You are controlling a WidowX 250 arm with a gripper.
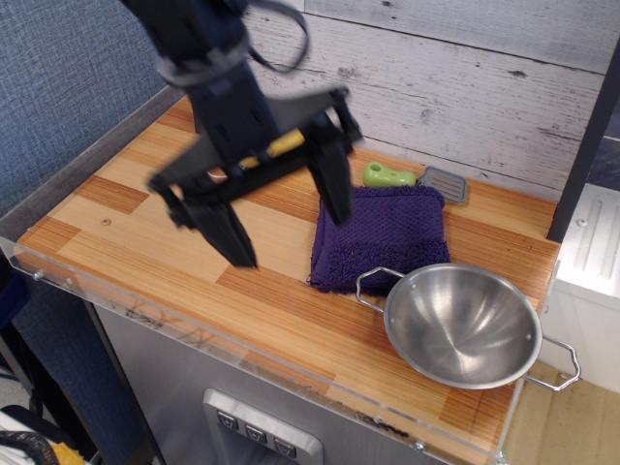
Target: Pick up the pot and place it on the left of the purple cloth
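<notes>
The shiny steel pot [462, 325] with two wire loop handles sits at the front right of the wooden counter, its rim touching the front edge of the purple cloth [381, 235]. The cloth lies flat behind and left of the pot. My black gripper [291, 234] hangs above the counter left of the cloth, its two long fingers spread wide apart and empty. One fingertip [242, 254] is over the wood, the other [341, 208] is over the cloth's left edge. The gripper is well to the left of the pot.
A toy spatula with a green handle [387, 175] and grey head lies behind the cloth by the plank wall. A yellow plush duck [279, 145] is mostly hidden behind my arm. A clear guard rims the counter's front edge [194, 329]. A dark post stands at the right.
</notes>
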